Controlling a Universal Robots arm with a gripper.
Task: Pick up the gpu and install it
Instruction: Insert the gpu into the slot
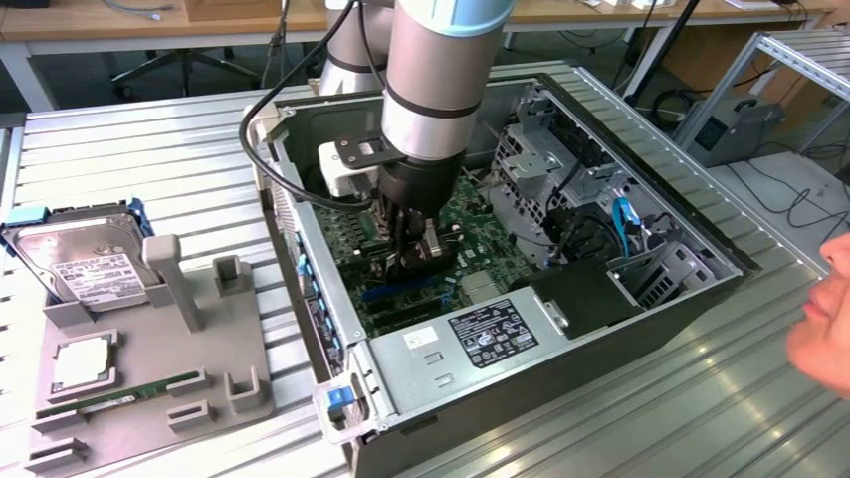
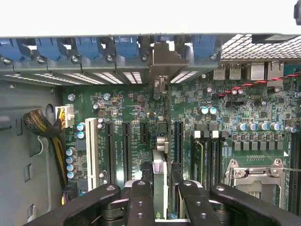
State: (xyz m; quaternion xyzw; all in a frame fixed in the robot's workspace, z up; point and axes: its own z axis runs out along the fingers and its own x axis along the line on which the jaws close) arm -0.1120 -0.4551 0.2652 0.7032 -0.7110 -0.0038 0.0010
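Inside the open computer case (image 1: 664,299), in the exterior view, the gripper (image 1: 414,254) reaches down to the green board (image 1: 492,214). Its fingers are closed on the gpu (image 1: 422,261), which stands on its thin edge right at the board. On the grey tray (image 1: 133,398) at the exterior view's left sit a hard drive (image 1: 80,264) and a thin green memory stick (image 1: 119,393). Part of a person's face (image 1: 823,319) shows at the right edge.

In the wrist view, the black fingers (image 2: 141,202) pinch the gpu (image 2: 160,155) from both sides. The card runs edge-on between the long black slots (image 2: 127,150), and its silver end bracket (image 2: 162,59) is up by the blue clips (image 2: 89,47).
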